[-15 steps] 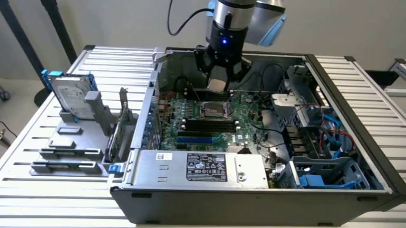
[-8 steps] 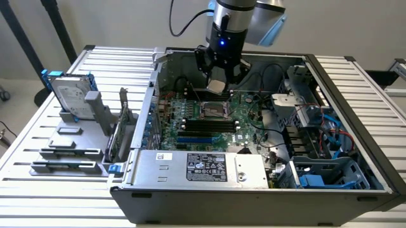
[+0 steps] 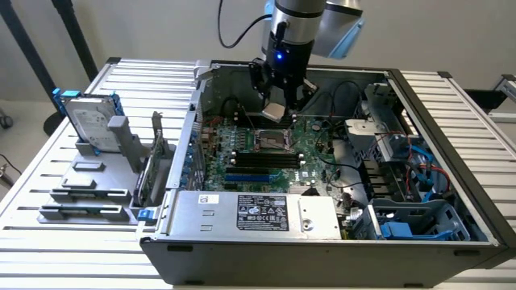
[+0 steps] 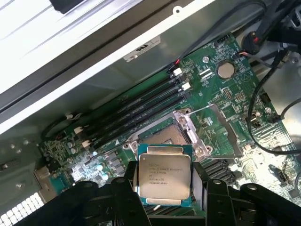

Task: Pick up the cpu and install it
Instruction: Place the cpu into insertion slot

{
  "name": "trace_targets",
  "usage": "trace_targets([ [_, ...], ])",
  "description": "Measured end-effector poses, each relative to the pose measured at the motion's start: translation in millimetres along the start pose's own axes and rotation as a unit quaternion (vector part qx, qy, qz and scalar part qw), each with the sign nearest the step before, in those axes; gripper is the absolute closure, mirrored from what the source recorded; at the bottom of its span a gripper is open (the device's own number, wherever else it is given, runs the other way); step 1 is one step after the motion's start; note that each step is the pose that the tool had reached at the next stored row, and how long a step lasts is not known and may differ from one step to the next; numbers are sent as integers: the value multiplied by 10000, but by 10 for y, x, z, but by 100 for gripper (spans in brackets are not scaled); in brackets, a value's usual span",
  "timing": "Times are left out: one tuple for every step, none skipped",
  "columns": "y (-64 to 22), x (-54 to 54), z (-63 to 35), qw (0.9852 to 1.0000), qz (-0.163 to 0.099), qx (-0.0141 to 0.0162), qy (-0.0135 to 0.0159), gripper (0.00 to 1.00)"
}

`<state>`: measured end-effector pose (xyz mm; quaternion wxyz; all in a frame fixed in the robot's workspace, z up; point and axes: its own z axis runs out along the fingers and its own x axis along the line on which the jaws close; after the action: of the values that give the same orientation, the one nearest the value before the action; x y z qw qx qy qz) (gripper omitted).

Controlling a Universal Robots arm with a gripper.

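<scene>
The cpu (image 3: 274, 112), a small square chip with a silver-grey metal top, hangs tilted inside the open computer case. My gripper (image 3: 276, 109) is shut on it. In the wrist view the cpu (image 4: 163, 173) with printed lettering sits between my gripper's (image 4: 164, 184) black fingers (image 4: 128, 186), which clamp its two side edges. Just below it on the green motherboard (image 3: 310, 154) lies the open socket (image 3: 272, 140). In the wrist view the socket (image 4: 162, 136) has its metal load plate (image 4: 209, 129) swung back.
Black memory sticks (image 3: 266, 160) lie just in front of the socket. A silver power supply box (image 3: 250, 211) fills the case front, with cables (image 3: 347, 121) and a blue drive cage (image 3: 411, 226) at the exterior view's right. A hard drive (image 3: 90, 124) stands on a grey fixture (image 3: 89, 199) outside the case.
</scene>
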<state>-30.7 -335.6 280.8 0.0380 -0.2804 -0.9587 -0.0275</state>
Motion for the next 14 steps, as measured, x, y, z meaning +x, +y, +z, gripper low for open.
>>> trace_targets([
  [0, -1, 7, 10000, 83, -6, 1, 45],
  [0, -1, 13, 9999, 168, -11, 1, 45],
  [-1, -2, 20, 9997, 259, -17, 1, 45],
  [-1, -3, 28, 9994, 347, -24, 1, 45],
  [-1, -4, 34, 9991, 426, -30, 0, 45],
  [-1, -4, 42, 9986, 522, -37, -1, 45],
  [-2, -4, 50, 9981, 610, -44, -2, 45],
  [-2, -5, 57, 9975, 700, -51, -4, 45],
  [-2, -6, 65, 9969, 789, -59, -6, 45],
  [-2, -7, 73, 9961, 879, -66, -8, 45],
  [-2, -7, 82, 9952, 973, -75, -10, 45],
  [-3, -8, 90, 9943, 1062, -82, -12, 45],
  [-3, -9, 99, 9933, 1152, -90, -15, 45],
  [-3, -10, 108, 9922, 1240, -98, -17, 45],
])
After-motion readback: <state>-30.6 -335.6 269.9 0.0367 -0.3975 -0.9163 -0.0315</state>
